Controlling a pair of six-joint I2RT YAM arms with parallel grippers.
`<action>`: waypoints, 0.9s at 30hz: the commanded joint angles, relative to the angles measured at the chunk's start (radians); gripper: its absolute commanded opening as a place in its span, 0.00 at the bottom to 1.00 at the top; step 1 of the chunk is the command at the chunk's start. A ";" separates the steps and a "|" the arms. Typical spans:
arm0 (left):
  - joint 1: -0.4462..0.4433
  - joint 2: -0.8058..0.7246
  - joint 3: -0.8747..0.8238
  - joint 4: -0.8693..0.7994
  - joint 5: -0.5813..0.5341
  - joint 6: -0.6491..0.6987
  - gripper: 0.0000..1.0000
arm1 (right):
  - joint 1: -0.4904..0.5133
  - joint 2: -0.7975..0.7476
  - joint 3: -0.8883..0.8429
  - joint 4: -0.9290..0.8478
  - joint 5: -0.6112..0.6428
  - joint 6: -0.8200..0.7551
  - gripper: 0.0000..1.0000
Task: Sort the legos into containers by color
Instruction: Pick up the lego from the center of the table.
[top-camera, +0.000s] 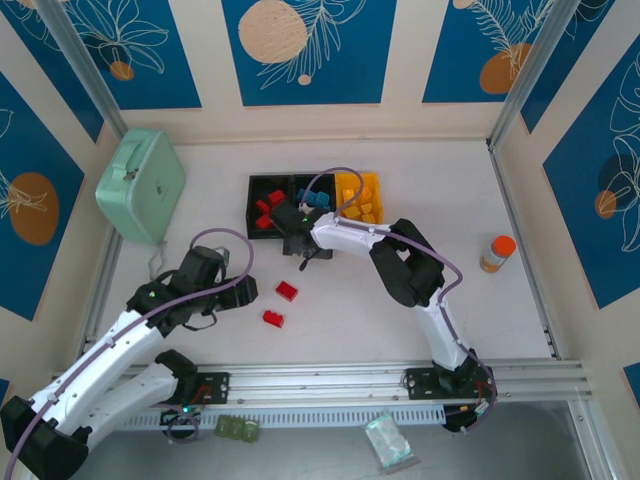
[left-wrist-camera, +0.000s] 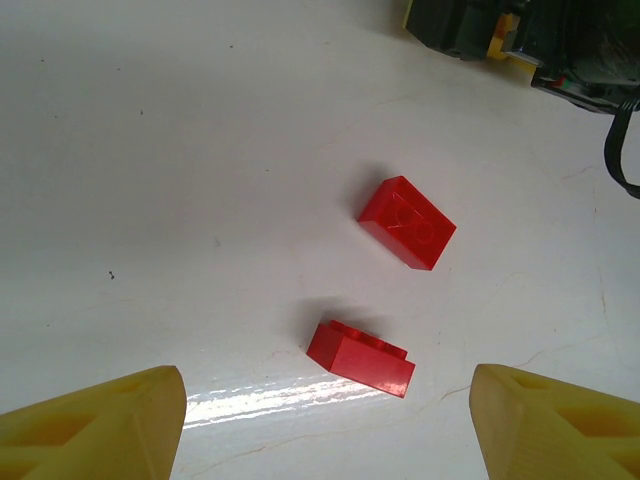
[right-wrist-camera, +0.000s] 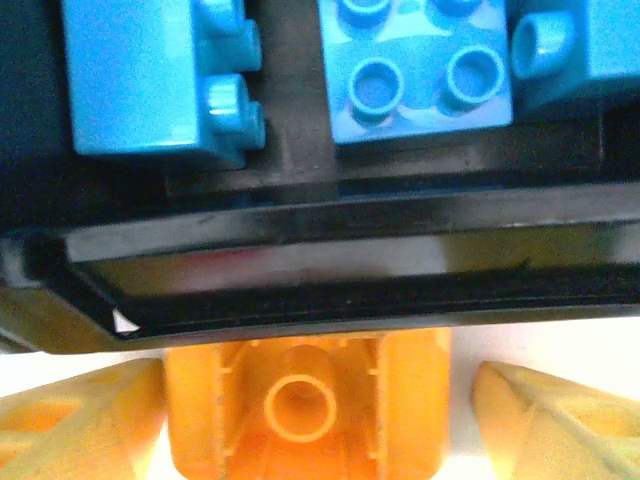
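Left tool: fingers apart at the bottom corners of the left wrist view, holding nothing.
Red legos: two lie loose at frame centre on the table.
Right tool: one finger on each side of an orange lego at bottom centre; it is not clamped yet.
Orange lego: hollow side facing the camera, just beside a black wall.
Containers: upper centre of the top view, with red, blue and orange legos sorted left to right.

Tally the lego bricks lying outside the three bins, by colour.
red legos: 2
orange lego: 1
Total: 3
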 joint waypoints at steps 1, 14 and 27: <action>0.011 0.001 -0.013 -0.028 0.006 -0.005 0.75 | 0.004 0.025 0.023 -0.015 0.016 0.002 0.76; 0.015 0.026 -0.027 0.022 0.024 -0.019 0.74 | 0.055 -0.130 -0.136 0.021 0.027 -0.032 0.64; 0.006 0.121 -0.026 0.215 0.139 -0.041 0.74 | 0.037 -0.503 -0.384 0.004 0.002 -0.050 0.64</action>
